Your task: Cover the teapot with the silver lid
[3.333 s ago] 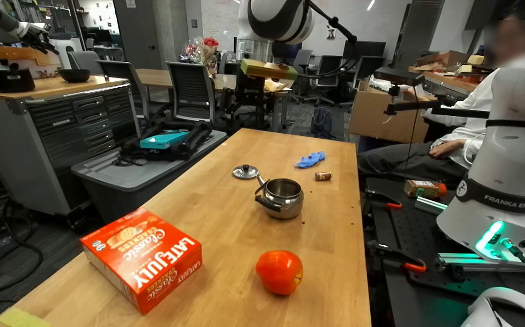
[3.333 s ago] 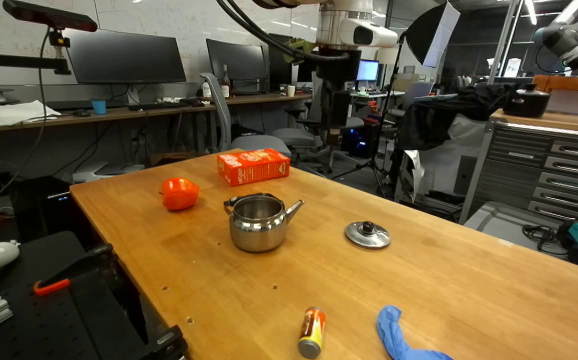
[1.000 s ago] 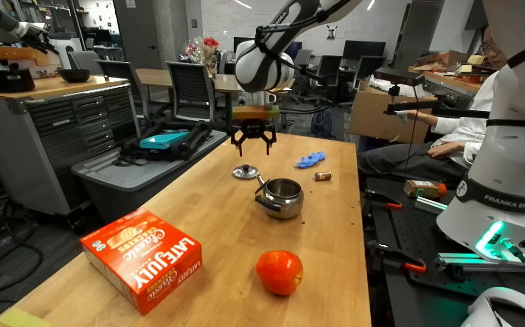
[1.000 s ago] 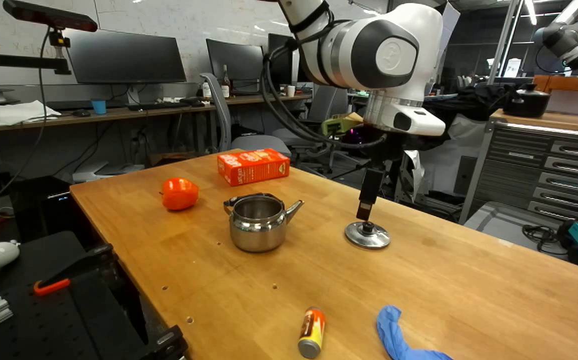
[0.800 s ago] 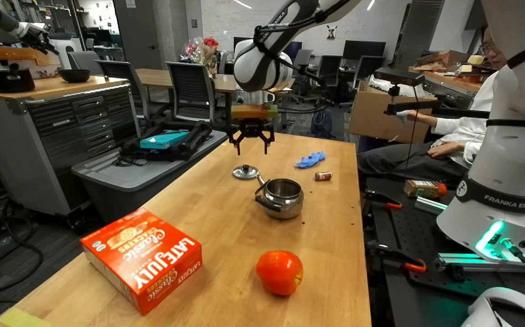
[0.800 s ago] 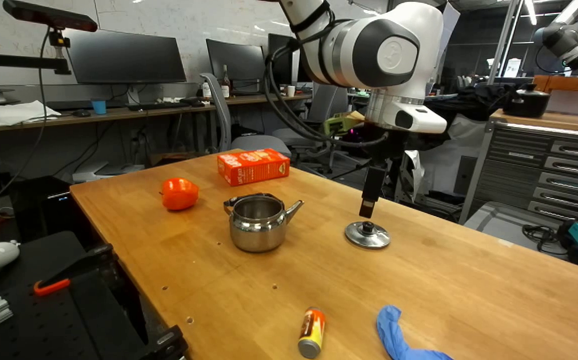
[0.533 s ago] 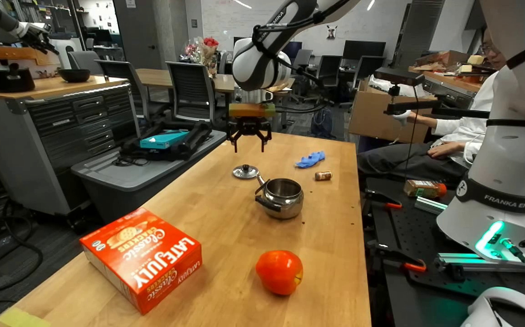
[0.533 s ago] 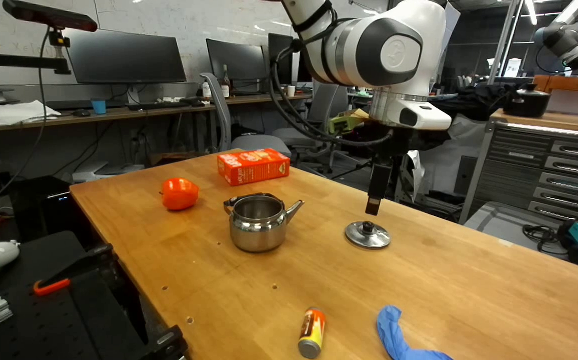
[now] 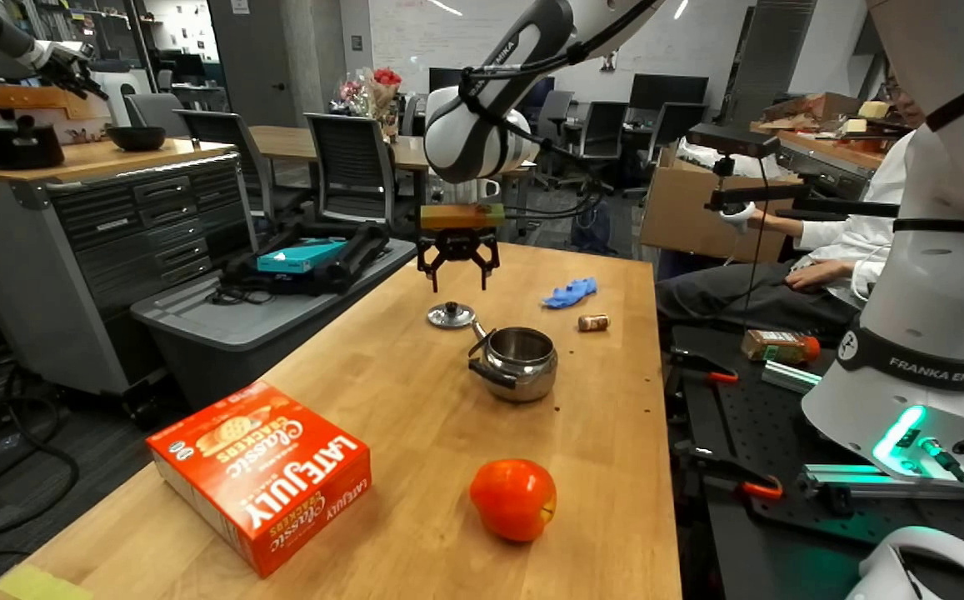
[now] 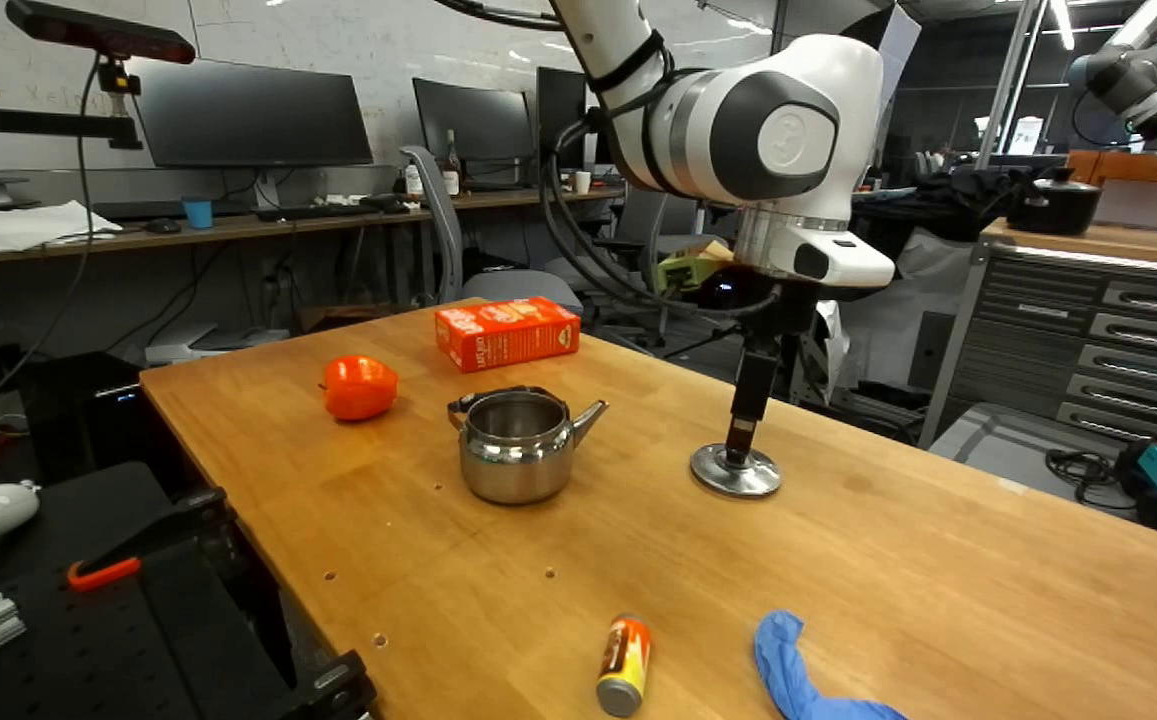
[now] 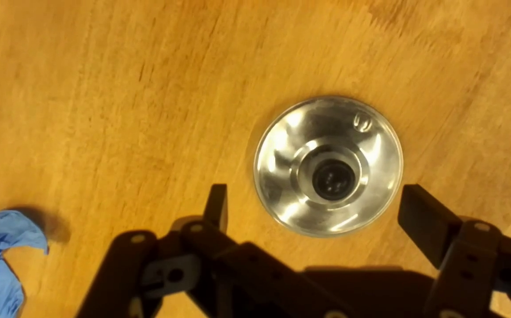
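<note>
The silver lid [image 9: 451,317], a round shiny disc with a black knob, lies flat on the table, also in an exterior view [image 10: 733,481]. In the wrist view the lid [image 11: 334,176] shows whole, slightly above the line between the fingertips. My gripper [image 9: 460,287] is open and empty above it; the fingers also show in an exterior view [image 10: 740,450]. In the wrist view the fingertips [image 11: 315,196] stand on either side of the lid, pointing down. The teapot [image 9: 527,375] stands upright and uncovered, its inside visible in both exterior views [image 10: 516,465]. The teapot is out of the wrist view.
A blue glove [image 9: 570,293] lies near the lid, also in the wrist view [image 11: 5,260]. A small can [image 10: 625,665] lies on its side. An orange-red ball-like fruit [image 9: 513,500] and a red cracker box [image 9: 261,475] stand on the teapot's other side.
Over about three seconds my gripper has come down from high up to above the lid. In the last half second it has lowered further toward the knob. Lid and teapot have not moved.
</note>
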Action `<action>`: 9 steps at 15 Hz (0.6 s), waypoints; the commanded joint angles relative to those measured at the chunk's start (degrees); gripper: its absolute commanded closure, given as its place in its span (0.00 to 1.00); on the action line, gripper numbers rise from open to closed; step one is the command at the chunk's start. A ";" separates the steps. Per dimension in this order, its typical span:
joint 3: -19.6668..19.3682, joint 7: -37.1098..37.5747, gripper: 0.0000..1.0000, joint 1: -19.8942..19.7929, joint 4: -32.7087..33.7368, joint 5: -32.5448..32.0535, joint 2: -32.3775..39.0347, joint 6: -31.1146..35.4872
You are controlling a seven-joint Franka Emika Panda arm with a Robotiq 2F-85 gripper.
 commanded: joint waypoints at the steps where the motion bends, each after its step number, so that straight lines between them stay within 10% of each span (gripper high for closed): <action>1: -0.24 1.01 0.00 0.57 1.65 -0.75 1.57 0.39; 9: -0.23 1.20 0.00 0.73 1.95 -0.52 2.39 0.24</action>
